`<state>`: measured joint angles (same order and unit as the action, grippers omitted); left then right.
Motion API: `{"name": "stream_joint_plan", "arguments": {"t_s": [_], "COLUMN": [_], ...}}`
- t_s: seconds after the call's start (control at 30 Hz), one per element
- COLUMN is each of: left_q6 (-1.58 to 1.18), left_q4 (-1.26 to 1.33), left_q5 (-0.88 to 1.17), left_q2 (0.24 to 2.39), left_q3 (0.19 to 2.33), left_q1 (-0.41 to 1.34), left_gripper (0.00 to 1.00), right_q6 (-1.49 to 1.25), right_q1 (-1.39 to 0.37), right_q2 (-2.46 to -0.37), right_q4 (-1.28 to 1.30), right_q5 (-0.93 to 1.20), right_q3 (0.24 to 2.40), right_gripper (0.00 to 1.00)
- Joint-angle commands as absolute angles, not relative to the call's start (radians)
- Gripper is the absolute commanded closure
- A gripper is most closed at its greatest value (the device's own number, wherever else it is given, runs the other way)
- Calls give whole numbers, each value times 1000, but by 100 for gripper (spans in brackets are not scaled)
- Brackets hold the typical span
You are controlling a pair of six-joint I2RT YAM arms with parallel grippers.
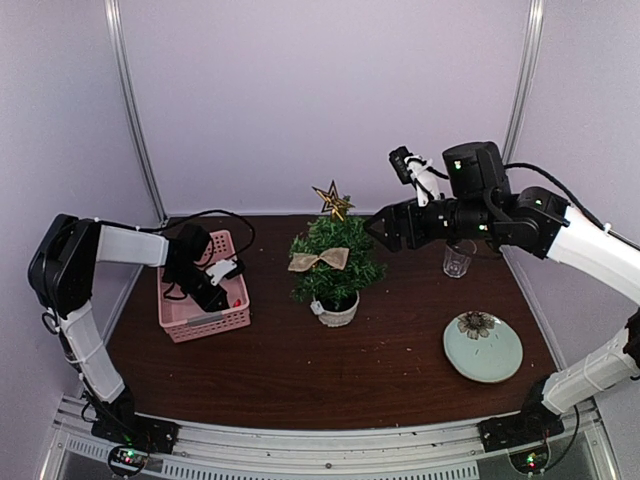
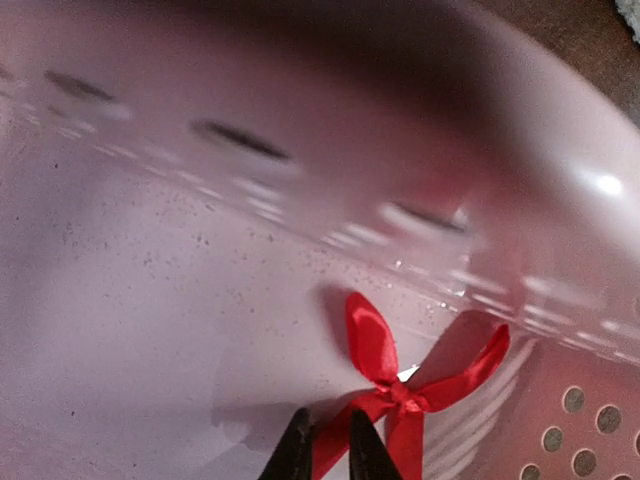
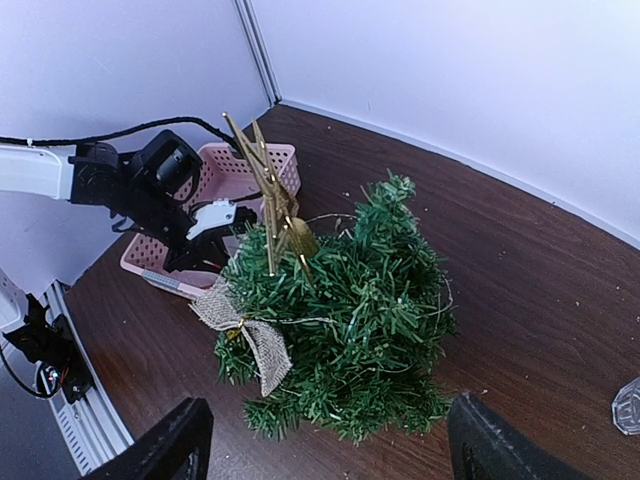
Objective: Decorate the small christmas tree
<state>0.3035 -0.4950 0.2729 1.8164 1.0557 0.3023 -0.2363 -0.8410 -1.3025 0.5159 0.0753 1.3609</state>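
Now left gripper [image 2: 330, 452] nips only bow [image 2: 400, 393] tail in basket [image 1: 205, 321] left of tree [image 1: 335, 265]; may slip on lift; right gripper [image 3: 335, 440] gapes beside tree, could knock star [image 1: 333, 200].

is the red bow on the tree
No, the red bow lies in the pink basket; the small christmas tree holds a burlap bow and gold star.

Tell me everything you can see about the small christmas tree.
The small christmas tree is bushy and dark green with plastic-looking needles, standing upright in a round white pot mid-table. A gold star tops it and a burlap bow hangs on its front. The right fingers, open, hang beside it without touching.
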Motion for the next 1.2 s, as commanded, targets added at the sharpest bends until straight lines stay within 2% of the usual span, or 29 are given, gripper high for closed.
{"name": "stream_joint_plan", "arguments": {"t_s": [0.0, 0.3, 0.5, 0.57, 0.6, 0.7, 0.77, 0.93, 1.17], "left_q6": [240, 37, 147, 208, 226, 289, 318, 357, 395], "left_q4": [-515, -462, -493, -565, -602, -688, -690, -605, -570], "left_q5": [259, 273, 400, 399, 384, 343, 310, 278, 277], "left_q2": [1819, 1624, 1591, 1632, 1659, 1741, 1758, 1788, 1863], "left_q3": [1014, 996, 983, 1021, 1048, 1119, 1122, 1096, 1095], "left_q1": [307, 282, 282, 284, 285, 286, 287, 287, 292], "left_gripper": [100, 100, 100, 68, 58, 40, 42, 59, 63], "right_q6": [-237, -219, -214, -213, -214, -217, -217, -230, -232], "right_q1": [-833, -830, -830, -830, -829, -829, -827, -827, -825], "right_q2": [-1310, -1290, -1271, -1268, -1267, -1266, -1267, -1271, -1278], "right_q4": [495, 498, 483, 484, 483, 485, 486, 486, 498], "right_q5": [79, 89, 104, 108, 110, 112, 112, 109, 104], "right_q3": [1356, 1355, 1331, 1328, 1327, 1328, 1330, 1328, 1328], "right_gripper": [16, 16, 17, 17, 17, 16, 16, 16, 16]}}
